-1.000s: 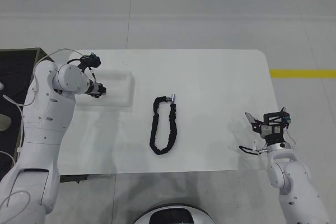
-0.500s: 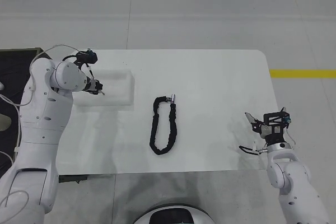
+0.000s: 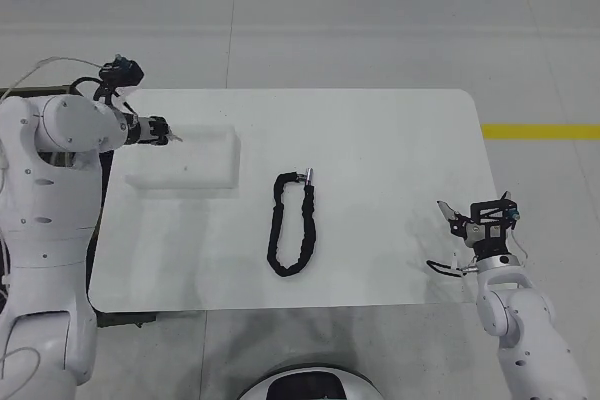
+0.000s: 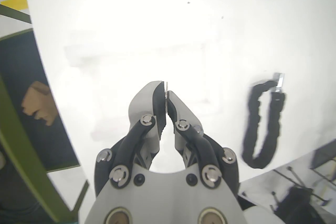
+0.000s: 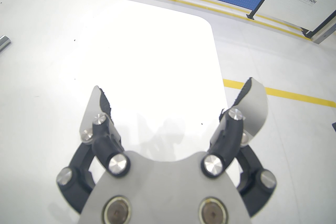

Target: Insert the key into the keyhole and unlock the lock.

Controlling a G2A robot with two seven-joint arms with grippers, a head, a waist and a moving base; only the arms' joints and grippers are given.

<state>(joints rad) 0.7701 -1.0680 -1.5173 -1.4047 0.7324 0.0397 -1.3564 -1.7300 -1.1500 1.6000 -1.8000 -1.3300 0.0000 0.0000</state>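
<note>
So, the left jaws sit at the upper left of the top view, over the far edge of a white tray (image 3: 195,165). They're pinched nearly closed on the key (image 4: 166,90). In the left wrist view it's just a thin silver sliver sticking out between the black pads (image 4: 157,96), so I'm going on the task when I call it the key; I can't make out which way the blade faces.

The lock (image 3: 292,225) is a black fabric-covered chain lying in a long loop in the middle of the counter (image 3: 380,130), well apart from the key. Its metal head (image 3: 304,178) is at the loop's top end. I can't see the keyhole from any angle.

The right jaws are spread wide at the lower right of the top view, holding nothing, by the counter's right edge and nowhere near the lock.

What I'd worry about:
- Nothing is pinning the lock down. If the key gets pushed at the head, it'll probably just skate across the counter instead of taking the key, and turning the key would likely spin the head too.
- The key is gripped on a tiny area by soft pads, so any side load at the keyhole could twist it in the grip or pop it out.
- With the keyhole's facing unknown, a slightly wrong approach angle means the tip jams on the rim.
</note>
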